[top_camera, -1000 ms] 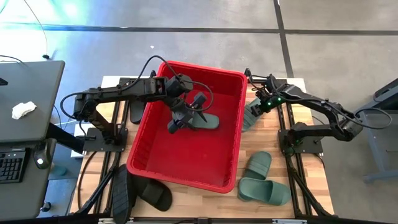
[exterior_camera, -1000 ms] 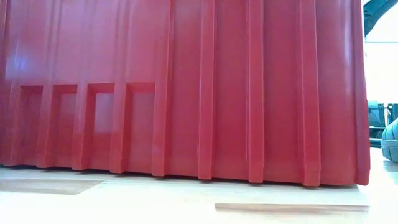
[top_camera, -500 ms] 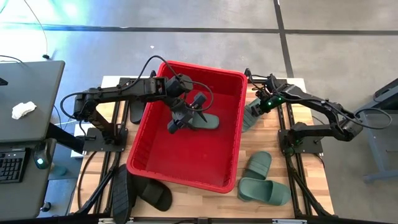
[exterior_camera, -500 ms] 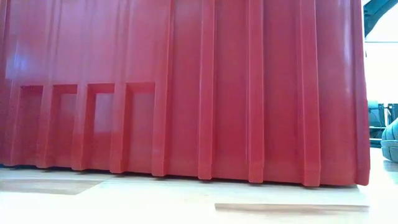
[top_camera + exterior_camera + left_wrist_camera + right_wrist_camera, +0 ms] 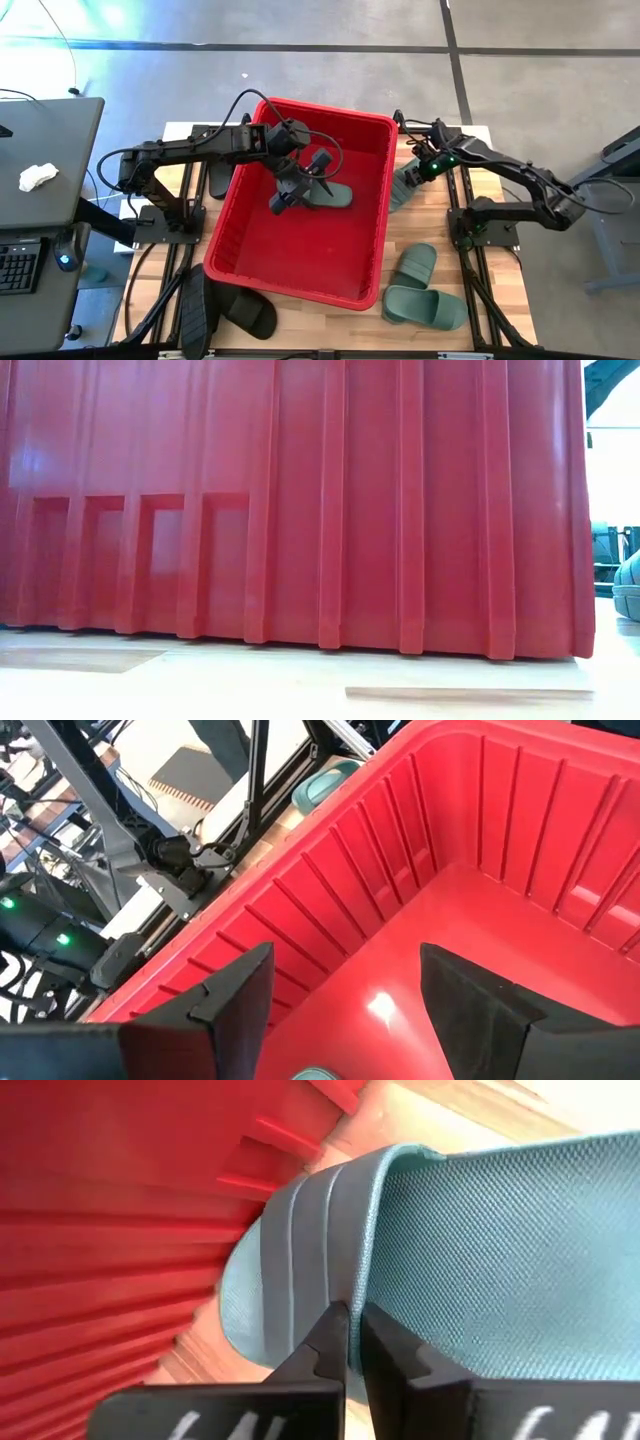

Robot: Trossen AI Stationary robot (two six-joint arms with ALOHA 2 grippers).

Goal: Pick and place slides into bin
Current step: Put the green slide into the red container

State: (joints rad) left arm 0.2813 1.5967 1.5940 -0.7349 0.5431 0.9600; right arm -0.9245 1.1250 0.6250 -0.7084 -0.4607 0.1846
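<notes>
one green slide (image 5: 330, 195) lies in the red bin (image 5: 375, 215) under the spread left claw (image 5: 300, 190); the right claw (image 5: 347, 1330) pinches another's strap (image 5: 310, 1240), the rest wait on the desk (image 5: 500, 290).

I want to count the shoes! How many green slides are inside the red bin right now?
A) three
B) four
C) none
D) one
D: the high view shows a single green slide on the bin floor, under the left pincer.
</notes>
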